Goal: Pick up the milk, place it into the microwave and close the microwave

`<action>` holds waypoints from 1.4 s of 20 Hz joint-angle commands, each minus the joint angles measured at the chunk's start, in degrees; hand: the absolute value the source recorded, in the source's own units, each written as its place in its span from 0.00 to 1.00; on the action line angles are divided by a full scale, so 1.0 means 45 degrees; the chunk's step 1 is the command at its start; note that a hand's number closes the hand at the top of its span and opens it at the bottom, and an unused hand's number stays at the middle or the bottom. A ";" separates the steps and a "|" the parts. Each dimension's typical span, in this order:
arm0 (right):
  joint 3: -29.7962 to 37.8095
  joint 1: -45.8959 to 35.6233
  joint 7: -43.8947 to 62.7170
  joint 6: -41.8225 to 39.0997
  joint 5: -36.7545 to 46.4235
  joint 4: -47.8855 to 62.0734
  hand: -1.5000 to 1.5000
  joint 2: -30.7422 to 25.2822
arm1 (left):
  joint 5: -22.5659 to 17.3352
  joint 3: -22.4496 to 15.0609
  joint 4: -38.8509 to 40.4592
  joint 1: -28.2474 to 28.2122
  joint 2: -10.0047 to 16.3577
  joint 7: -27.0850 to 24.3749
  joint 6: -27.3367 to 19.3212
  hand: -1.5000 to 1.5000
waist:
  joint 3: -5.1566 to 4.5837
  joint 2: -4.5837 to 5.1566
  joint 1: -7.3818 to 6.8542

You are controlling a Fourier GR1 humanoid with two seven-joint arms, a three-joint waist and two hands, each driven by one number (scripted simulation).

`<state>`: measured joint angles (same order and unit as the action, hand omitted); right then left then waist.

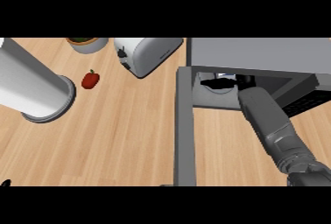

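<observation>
The grey microwave [258,52] stands at the top right with its door [185,131] swung open toward me. My right forearm reaches into the cavity, and my right hand [218,83] sits over the pale turntable [216,91]. The hand's black fingers curl round the milk [222,75], which shows only as a small white and blue sliver under the microwave's top edge. The rest of the carton is hidden by the hand and the roof. At the lower left edge a sliver of my left hand [5,183] shows.
A tall white cylinder [32,83] leans in at the left. A red pepper [90,80] lies beside it, a silver toaster [145,54] stands at the top middle, and a potted plant [87,43] is at the top edge.
</observation>
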<state>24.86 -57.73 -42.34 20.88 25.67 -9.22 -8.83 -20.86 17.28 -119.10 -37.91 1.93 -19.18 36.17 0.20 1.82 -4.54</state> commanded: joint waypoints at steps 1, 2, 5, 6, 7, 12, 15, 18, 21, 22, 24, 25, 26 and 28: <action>0.0188 0.0086 -0.0506 -0.1017 -0.0344 -0.0041 0.00 0.0154 | 0.0653 -0.0732 -0.0206 0.0150 -0.0407 0.0152 -0.0186 0.00 | -0.0016 -0.0166 0.0360; 0.0281 0.0093 -0.0507 -0.1824 -0.0470 -0.0021 0.00 -0.0392 | 0.0817 -0.0751 -0.0278 0.0044 -0.0412 0.0138 -0.0028 0.00 | -0.0016 -0.0175 0.0383; 0.0248 0.0807 -0.1104 -0.2010 -0.0632 -0.0130 0.00 0.0258 | 0.0641 -0.1155 -0.1567 -0.0964 -0.0419 0.0267 0.0004 0.00 | -0.0023 -0.0299 0.0514; 0.0401 0.0825 -0.1092 -0.2415 -0.0815 -0.0155 0.00 -0.0068 | 0.1406 -0.2003 -0.1164 -0.0314 -0.0421 0.0254 -0.0619 0.00 | -0.0024 -0.0272 0.0574; 0.0215 0.1068 -0.1143 -0.2398 -0.0774 -0.0336 0.00 0.0269 | 0.1314 -0.1236 -0.0647 -0.0458 -0.0406 -0.0183 0.0337 0.00 | -0.0037 -0.0349 0.0699; -0.0065 0.2190 -0.1654 -0.3044 -0.1022 -0.1041 0.00 0.0754 | 0.2676 -0.2958 -0.0435 0.0192 -0.0427 -0.0275 -0.1034 0.00 | -0.0047 -0.0438 0.0966; -0.0286 0.2820 -0.1484 -0.3160 -0.1232 -0.1775 0.00 0.1420 | 0.2632 -0.3489 -0.0994 0.0265 -0.0428 0.0486 -0.1137 0.00 | -0.0051 -0.0482 0.1091; -0.0536 0.4608 -0.2463 -0.4050 -0.1316 -0.2496 0.00 0.1299 | 0.2833 -0.4228 -0.1298 0.0198 -0.0428 0.0947 -0.1402 0.00 | -0.0058 -0.0565 0.1348; -0.1045 0.5541 -0.1925 -0.4226 -0.1343 -0.3857 0.00 0.1748 | 0.2910 -0.4148 -0.0830 0.1050 -0.0428 0.1364 -0.1333 0.00 | -0.0067 -0.0579 0.1417; -0.1195 0.5908 -0.1904 -0.4705 -0.1315 -0.3855 0.00 0.1805 | 0.3401 -0.4945 -0.1157 0.1441 -0.0429 0.1878 -0.2175 0.00 | -0.0062 -0.0571 0.1472; -0.1255 0.6300 -0.1683 -0.5409 -0.1632 -0.4833 0.00 0.1758 | 0.2984 -0.5111 -0.1964 0.1988 -0.0429 0.3421 -0.2230 1.00 | -0.0061 -0.0588 0.1610; -0.1279 0.6835 -0.1762 -0.5565 -0.1737 -0.5188 0.00 0.1698 | 0.4231 -0.5765 -0.0484 0.1280 -0.0429 0.1818 -0.1624 1.00 | -0.0071 -0.0588 0.1460; -0.1404 0.7463 -0.1954 -0.6052 -0.1753 -0.5660 0.00 0.1523 | 0.3854 -0.5613 -0.1144 0.1629 -0.0429 0.2885 -0.2049 1.00 | -0.0077 -0.0667 0.1814; -0.1849 0.8457 -0.2198 -0.5884 -0.1840 -0.6654 0.00 0.1938 | 0.4771 -0.5824 -0.0283 0.2278 -0.0370 0.2485 -0.1897 1.00 | -0.0082 -0.0642 0.1742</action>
<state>18.86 -27.13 -50.71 -3.81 18.28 -32.48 -1.68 -3.34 -6.34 -122.80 -30.07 0.06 -8.76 27.55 -0.12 -0.93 2.81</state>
